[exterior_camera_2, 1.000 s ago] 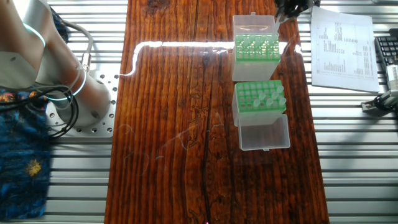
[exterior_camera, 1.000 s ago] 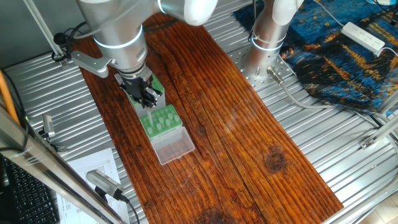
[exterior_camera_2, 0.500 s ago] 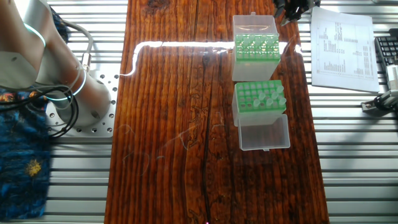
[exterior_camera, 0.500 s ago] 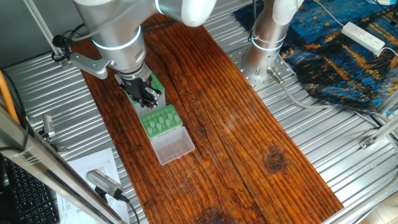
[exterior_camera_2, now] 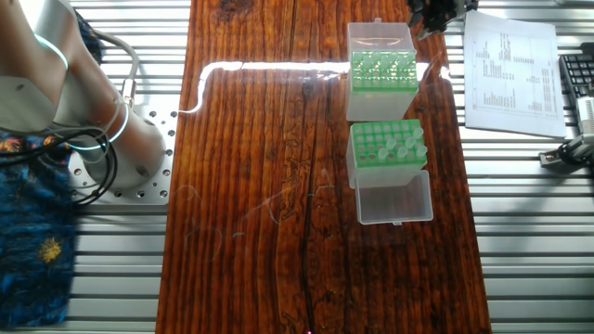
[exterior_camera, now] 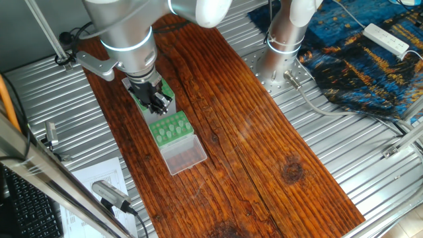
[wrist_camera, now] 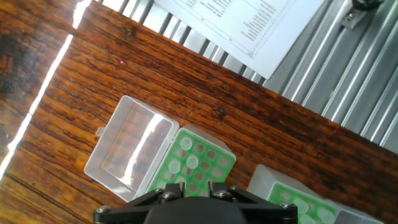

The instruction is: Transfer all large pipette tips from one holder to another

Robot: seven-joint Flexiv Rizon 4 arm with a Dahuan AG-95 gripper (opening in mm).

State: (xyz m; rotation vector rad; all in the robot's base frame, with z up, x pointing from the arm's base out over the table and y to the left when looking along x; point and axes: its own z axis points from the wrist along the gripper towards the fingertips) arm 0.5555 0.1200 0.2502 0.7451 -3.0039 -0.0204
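The taller grey-sided holder has a green top plate, and a few large pipette tips stand along one side of it. Only its corner shows in the hand view. The low green rack lies beside it with its clear lid folded open. Several of its holes hold whitish tips. My gripper hovers over the low rack. The fingertips are hidden, and no tip shows between the jaws.
A second clear lid lies on the wooden board past the taller holder. A printed sheet lies on the metal slats beside the boxes. The arm's base and a blue cloth are on the far side.
The gripper has shifted only slightly above the boxes. A thin pale line seen under it one second ago over the low rack no longer shows.
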